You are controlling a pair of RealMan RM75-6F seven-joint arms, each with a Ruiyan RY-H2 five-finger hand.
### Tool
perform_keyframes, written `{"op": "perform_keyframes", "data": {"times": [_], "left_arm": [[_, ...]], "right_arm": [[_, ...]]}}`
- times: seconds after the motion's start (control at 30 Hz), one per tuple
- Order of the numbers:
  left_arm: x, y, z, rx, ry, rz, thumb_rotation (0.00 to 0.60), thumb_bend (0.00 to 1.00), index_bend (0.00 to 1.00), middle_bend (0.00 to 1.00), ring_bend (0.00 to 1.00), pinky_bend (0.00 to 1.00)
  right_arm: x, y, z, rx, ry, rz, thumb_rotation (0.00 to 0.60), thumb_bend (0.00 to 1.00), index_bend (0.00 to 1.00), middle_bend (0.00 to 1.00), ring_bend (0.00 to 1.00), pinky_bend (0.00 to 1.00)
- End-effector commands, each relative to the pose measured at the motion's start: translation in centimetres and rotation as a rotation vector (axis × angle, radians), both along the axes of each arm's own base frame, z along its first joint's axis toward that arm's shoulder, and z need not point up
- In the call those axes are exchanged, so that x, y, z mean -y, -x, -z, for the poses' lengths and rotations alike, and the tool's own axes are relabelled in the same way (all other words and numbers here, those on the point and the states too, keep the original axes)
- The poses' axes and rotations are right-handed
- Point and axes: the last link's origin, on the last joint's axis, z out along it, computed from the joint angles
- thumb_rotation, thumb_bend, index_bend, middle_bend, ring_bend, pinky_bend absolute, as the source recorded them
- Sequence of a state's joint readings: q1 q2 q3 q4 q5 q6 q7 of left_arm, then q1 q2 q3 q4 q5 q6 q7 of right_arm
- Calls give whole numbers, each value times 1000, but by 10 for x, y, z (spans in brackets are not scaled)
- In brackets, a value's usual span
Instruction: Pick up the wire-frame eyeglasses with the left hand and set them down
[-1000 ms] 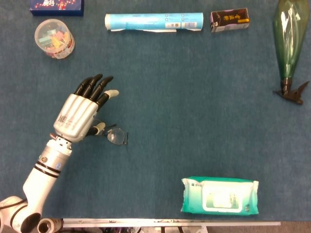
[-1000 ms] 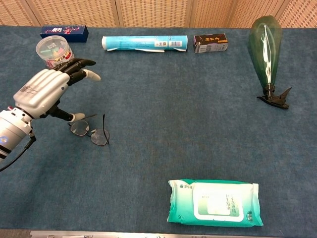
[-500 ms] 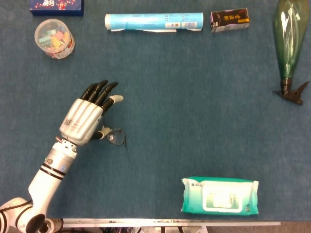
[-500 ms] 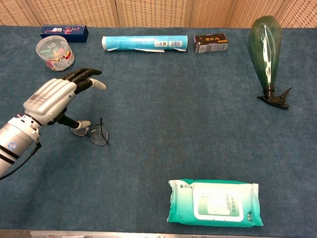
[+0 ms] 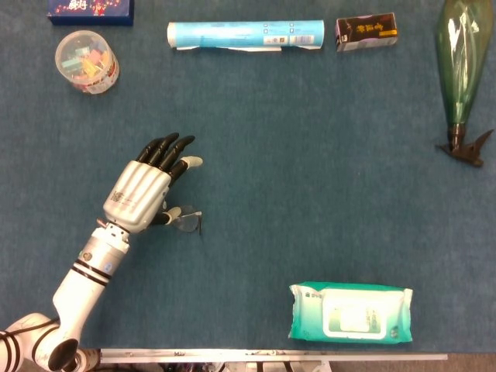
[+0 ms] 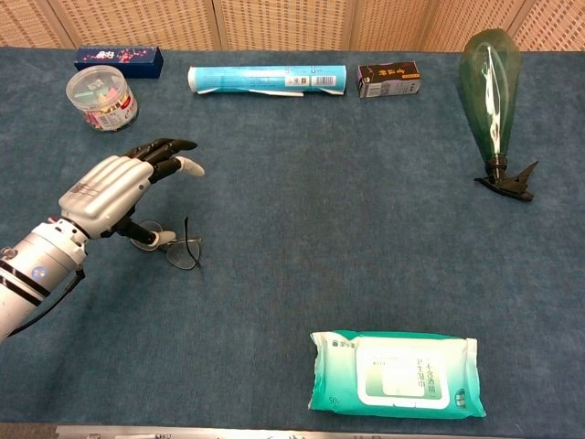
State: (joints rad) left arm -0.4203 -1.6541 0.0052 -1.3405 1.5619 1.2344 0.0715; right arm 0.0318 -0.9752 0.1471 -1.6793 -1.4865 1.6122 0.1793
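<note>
Wipes pack (image 6: pixel 396 374): lay at the near edge of the table, right of centre, unmoved from the earlier frames.
Left hand (image 5: pixel 144 190): had travelled rightward and a little nearer over the last second, so that it sat over the left half of the glasses; fingers were stretched out and spread, pointing far-right, and the thumb reached down under the palm toward the frame.
Hand state: open as far as the views showed; whether the thumb tip touched the frame could not be told, and nothing was lifted.
Wire-frame eyeglasses (image 6: pixel 175 249): rested on the blue table (image 6: pixel 320 229), left of centre, in the same spot as a second before.
Hidden parts: in the head view the palm covered the left lens and only the right lens and one temple showed; in the chest view the left lens was half behind the thumb.
Right hand: appeared in neither view.
Spray bottle (image 6: pixel 492 96): lay at the far right, nozzle toward the near side, unchanged; its top was cut off in the head view.
Clear tub (image 6: pixel 101 96): stood far left, holding small coloured items too small to identify.
Blue tube (image 6: pixel 266 79): lay along the far edge, with a dark small box (image 6: pixel 388 79) to its right.
Dark blue box (image 6: pixel 118 61): sat at the far left corner, cropped by the head view's top edge.
</note>
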Motion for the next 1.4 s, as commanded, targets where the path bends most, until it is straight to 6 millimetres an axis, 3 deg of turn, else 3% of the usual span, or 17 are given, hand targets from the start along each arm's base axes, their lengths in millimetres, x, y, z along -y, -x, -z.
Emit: {"op": "perform_keyframes", "data": {"times": [0.03, 0.53, 0.7, 1.1, 1.23, 1.4], "left_arm": [[0, 1, 2, -3, 5, -4, 600, 16, 230, 91, 44, 105], [1, 10, 15, -29, 34, -10, 600, 15, 230, 71, 32, 105], [1, 7, 9, -25, 17, 8, 600, 15, 230, 70, 31, 105], [1, -4, -59, -60, -165, 64, 600, 15, 233, 70, 31, 105], [12, 1, -87, -78, -222, 58, 600, 15, 241, 70, 31, 105], [31, 6, -109, -102, -249, 55, 600, 15, 258, 71, 31, 105]], "right_arm": [[0, 0, 0, 1, 1, 0, 600, 506, 644, 474, 293, 429], [0, 0, -2, 7, 4, 0, 600, 506, 644, 474, 293, 429], [1, 1, -2, 8, 4, 2, 600, 507, 644, 474, 293, 429], [0, -1, -1, 13, -5, -10, 600, 507, 644, 474, 293, 429], [0, -2, -1, 15, -4, -16, 600, 506, 644, 474, 293, 429], [0, -2, -1, 18, -7, -18, 600, 507, 644, 474, 293, 429]]}}
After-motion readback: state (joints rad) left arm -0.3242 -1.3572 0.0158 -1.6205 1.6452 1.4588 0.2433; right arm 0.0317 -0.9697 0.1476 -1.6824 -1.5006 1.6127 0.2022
